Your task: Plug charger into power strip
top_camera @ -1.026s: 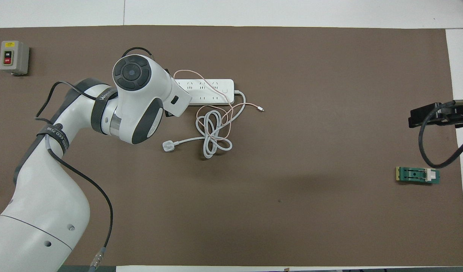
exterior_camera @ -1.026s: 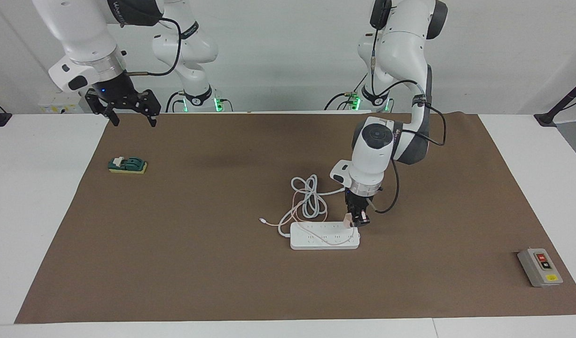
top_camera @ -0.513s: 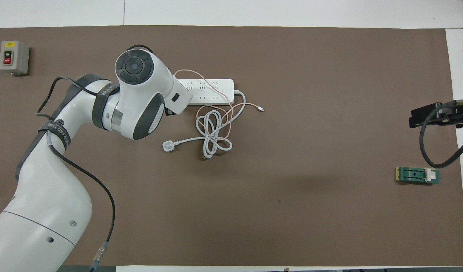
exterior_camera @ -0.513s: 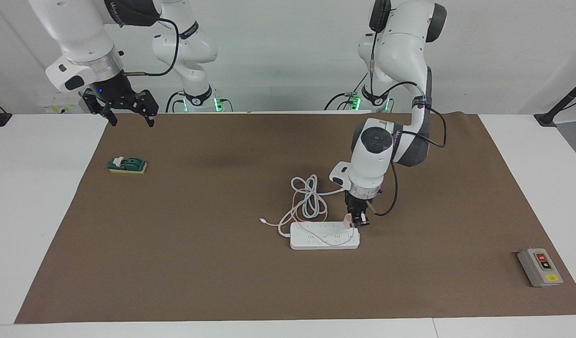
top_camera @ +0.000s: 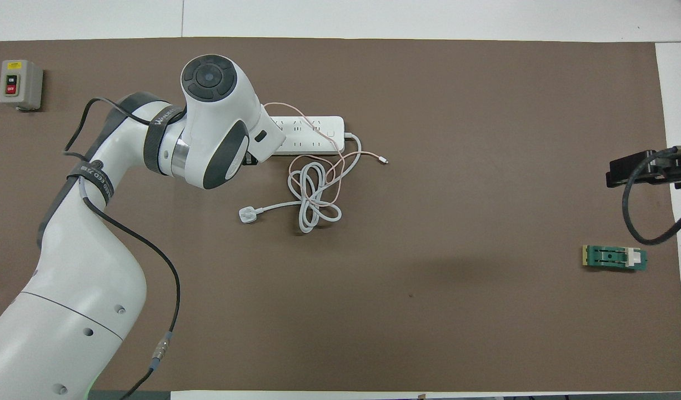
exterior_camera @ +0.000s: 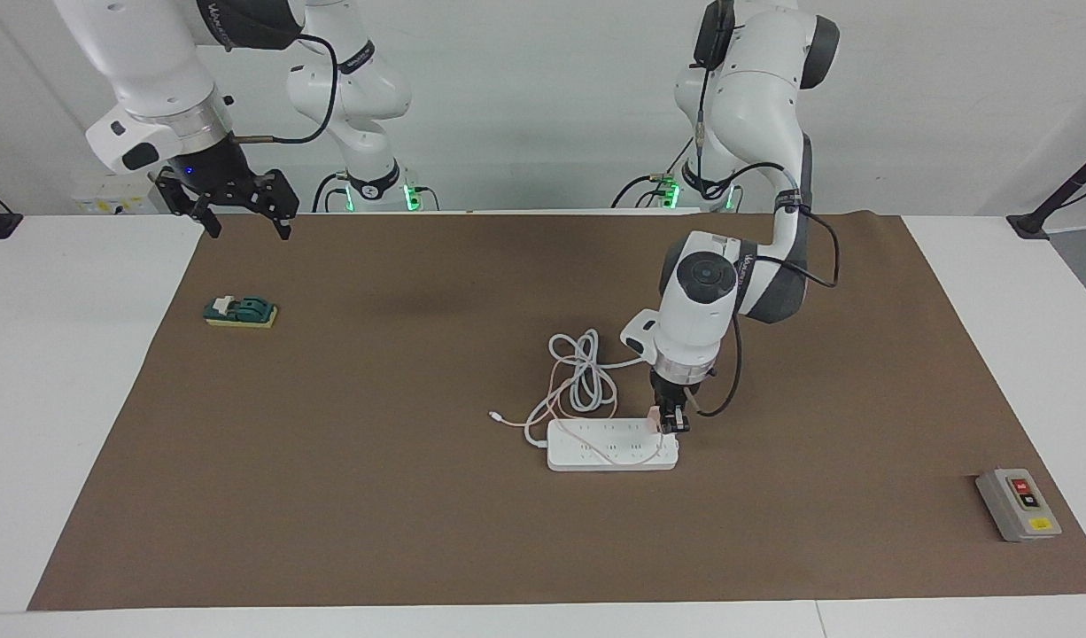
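Observation:
The white power strip (exterior_camera: 609, 446) lies flat mid-table; it also shows in the overhead view (top_camera: 313, 133). My left gripper (exterior_camera: 670, 423) points straight down at the strip's end toward the left arm. It is shut on the small pale-pink charger (exterior_camera: 655, 416), which sits low on the row of outlets nearer the robots. I cannot tell whether the prongs are in. The thin pink cable (exterior_camera: 627, 456) loops over the strip. In the overhead view the left wrist hides the charger. My right gripper (exterior_camera: 237, 213) is open and waits, raised at the right arm's end.
The strip's coiled white cord (exterior_camera: 585, 377) lies nearer the robots than the strip, ending in a white three-pin plug (top_camera: 247, 215). A green and yellow block (exterior_camera: 241, 312) lies below the right gripper. A grey switch box (exterior_camera: 1018, 505) sits toward the left arm's end.
My left gripper is still holding the charger at the strip's end, and its wrist has turned only slightly. The right gripper has barely moved.

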`<state>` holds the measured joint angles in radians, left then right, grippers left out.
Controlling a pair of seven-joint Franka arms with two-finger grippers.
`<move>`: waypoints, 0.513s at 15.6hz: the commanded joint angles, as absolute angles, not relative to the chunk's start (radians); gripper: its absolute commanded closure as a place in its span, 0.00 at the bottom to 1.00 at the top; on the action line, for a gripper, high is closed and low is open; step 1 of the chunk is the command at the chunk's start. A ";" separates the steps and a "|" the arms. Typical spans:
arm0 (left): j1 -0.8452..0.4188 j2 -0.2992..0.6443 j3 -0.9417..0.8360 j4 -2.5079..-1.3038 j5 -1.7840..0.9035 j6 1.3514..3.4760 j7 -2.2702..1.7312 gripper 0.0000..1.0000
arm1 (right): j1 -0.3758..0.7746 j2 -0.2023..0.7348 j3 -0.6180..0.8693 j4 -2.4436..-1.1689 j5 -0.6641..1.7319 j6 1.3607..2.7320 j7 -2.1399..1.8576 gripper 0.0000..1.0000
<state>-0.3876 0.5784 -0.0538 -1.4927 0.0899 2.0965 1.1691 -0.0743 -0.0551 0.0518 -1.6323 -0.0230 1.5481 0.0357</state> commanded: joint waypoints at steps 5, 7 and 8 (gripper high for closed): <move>-0.377 0.661 -0.064 -1.482 -0.011 2.152 1.272 1.00 | -0.089 -0.069 0.058 -1.649 -0.034 1.551 0.020 0.00; -0.379 0.660 -0.064 -1.479 -0.012 2.155 1.270 1.00 | -0.087 -0.069 0.058 -1.649 -0.034 1.551 0.020 0.00; -0.380 0.660 -0.064 -1.476 -0.012 2.154 1.266 1.00 | -0.087 -0.069 0.058 -1.649 -0.034 1.551 0.020 0.00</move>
